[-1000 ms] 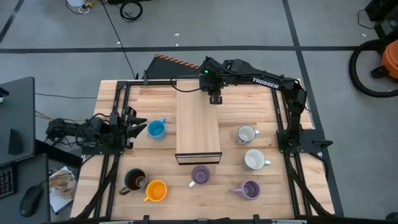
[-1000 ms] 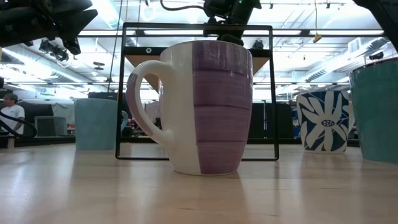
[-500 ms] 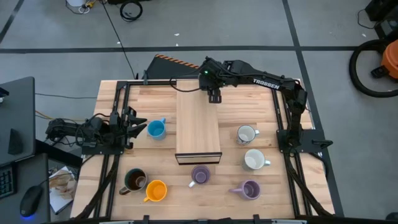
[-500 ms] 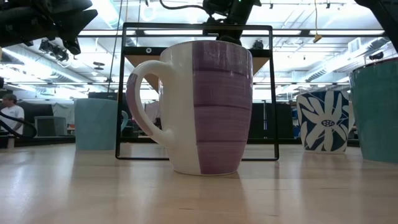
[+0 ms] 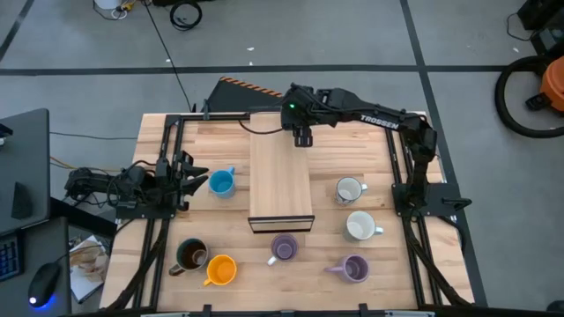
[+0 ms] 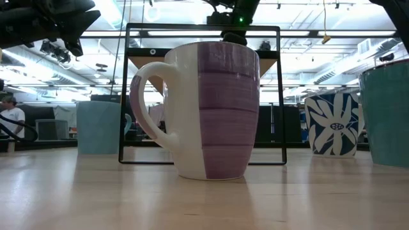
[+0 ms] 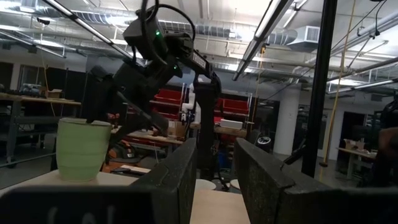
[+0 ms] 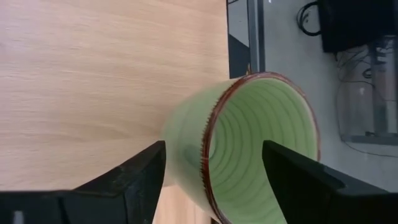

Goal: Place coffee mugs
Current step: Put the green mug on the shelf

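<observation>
Right gripper (image 5: 302, 139) is parked over the far end of the raised wooden shelf (image 5: 280, 189), fingers spread either side of the green mug (image 8: 249, 146) standing there. Looks like release is done; next, a straight lift clear is needed.

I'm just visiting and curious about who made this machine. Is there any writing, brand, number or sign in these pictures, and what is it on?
"TROSSEN": white letters on the right arm, seen from above.
No writing shows on the mugs; the white mug with blue flowers carries only a pattern.
Nothing in the room behind is readable: any signs there are too small or blurred.
</observation>
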